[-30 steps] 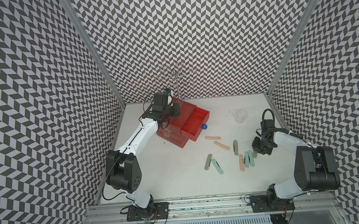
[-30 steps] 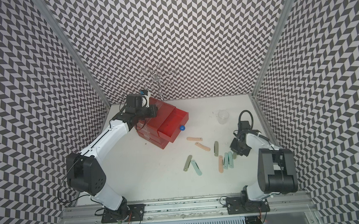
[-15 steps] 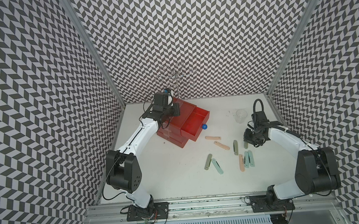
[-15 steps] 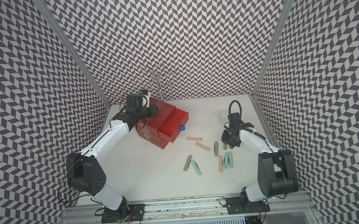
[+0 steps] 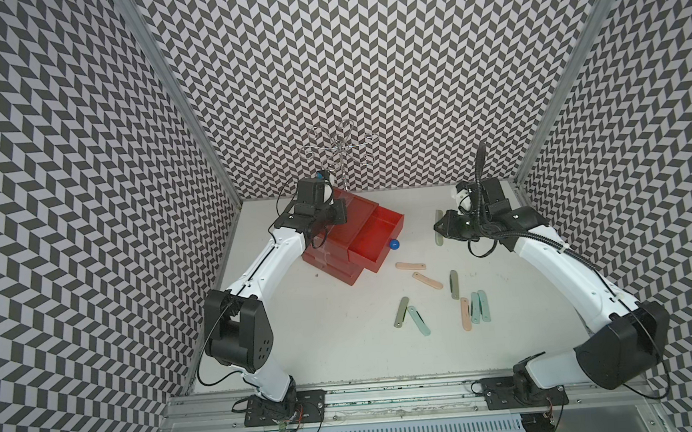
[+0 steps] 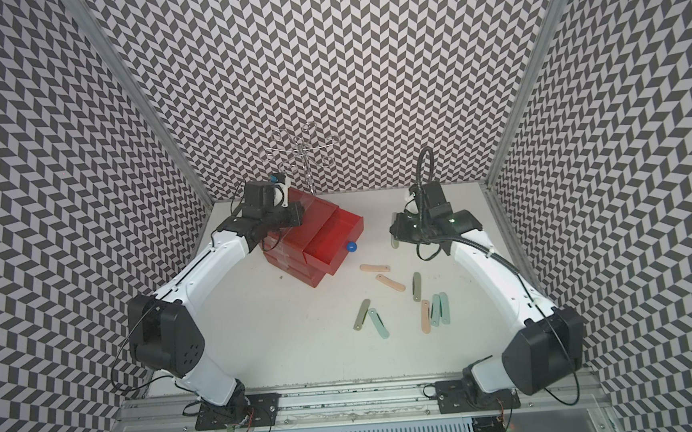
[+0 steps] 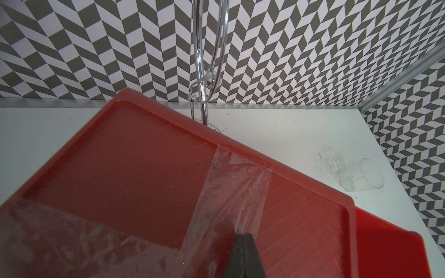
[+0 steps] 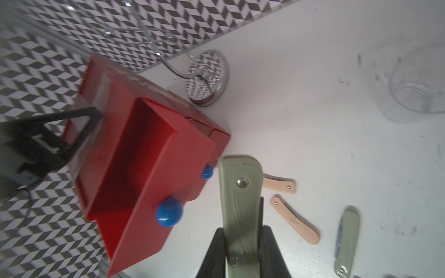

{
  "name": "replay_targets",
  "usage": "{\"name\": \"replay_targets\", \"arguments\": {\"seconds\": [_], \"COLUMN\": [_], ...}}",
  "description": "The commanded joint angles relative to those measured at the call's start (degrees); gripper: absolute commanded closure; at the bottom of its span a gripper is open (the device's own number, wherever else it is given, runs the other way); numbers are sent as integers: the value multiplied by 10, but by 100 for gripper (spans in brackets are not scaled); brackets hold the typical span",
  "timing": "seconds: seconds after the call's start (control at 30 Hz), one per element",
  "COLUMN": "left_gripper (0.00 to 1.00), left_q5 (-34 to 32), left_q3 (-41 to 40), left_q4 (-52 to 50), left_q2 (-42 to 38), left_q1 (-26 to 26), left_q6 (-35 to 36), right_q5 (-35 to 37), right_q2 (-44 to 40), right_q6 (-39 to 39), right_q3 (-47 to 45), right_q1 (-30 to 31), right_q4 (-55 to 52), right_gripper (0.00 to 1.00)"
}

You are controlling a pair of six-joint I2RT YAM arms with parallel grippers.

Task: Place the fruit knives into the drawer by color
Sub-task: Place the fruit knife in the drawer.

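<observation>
One flat grey-green knife (image 8: 240,211), glossy boxy drawer (image 8: 163,180)

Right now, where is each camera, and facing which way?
Both top views: high in front, looking down on the table; left arm, right arm show.
Left wrist: on the arm, faces the taped red cabinet; shut left claw shows.
Right wrist: on the arm, faces the open drawer; right claw holds a grey-green knife.
Both wrist views share the clear cup.

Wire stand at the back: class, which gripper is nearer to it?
Left. The left gripper rests shut on the red cabinet top beside the stand; the right gripper, holding a grey-green knife, is across the open drawer from it.
</observation>
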Motion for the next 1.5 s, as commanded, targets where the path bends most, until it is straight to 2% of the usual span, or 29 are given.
{"name": "replay_targets", "arguments": {"seconds": [0.0,0.33,0.6,1.47], "left_gripper": [100,100,100,100], "left_q5": [-37,-36,-36,-35], "left_q3": [-19,-18,-17,-16], "left_q4": [-104,-103,-106,-108], "left_q2": [40,41,39,42], "left_q1": [2,1,1,1], "left_q6": [7,6,7,6], "right_q5": [-44,-94,-108,-74], "right_q2": [1,91,157,176], "right_q6": [17,47,56,41], "right_q3": [35,93,119,88], "right_q1": [30,95,123,158], "right_q4": [60,185,221,177], "right_gripper": [91,91,91,90]}}
